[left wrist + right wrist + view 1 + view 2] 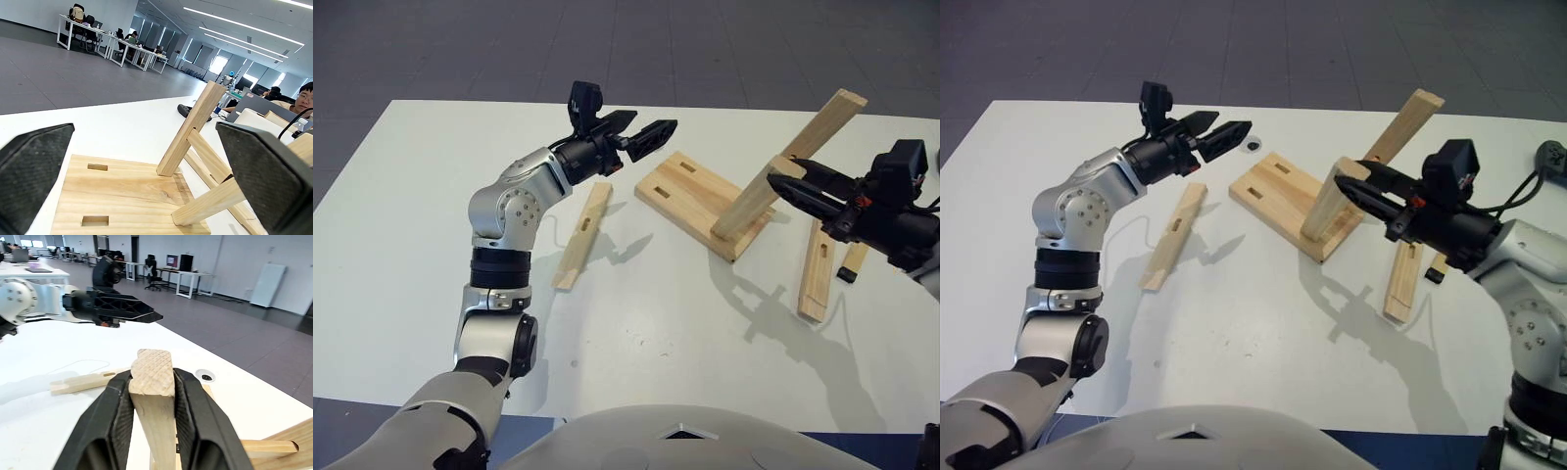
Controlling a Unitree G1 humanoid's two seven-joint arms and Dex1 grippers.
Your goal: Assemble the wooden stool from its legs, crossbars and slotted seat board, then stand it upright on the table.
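Leg tilted, clenched in right gripper jaws; left gripper hovers, jaws released.

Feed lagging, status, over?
Right gripper shut on leg, tilted, foot on seat board. Left gripper open, near board's far corner. Loose leg lies left of board.

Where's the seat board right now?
In the eye views the seat board lies flat mid-table, just right of the left gripper; the tilted leg in the right gripper stands on its right end.
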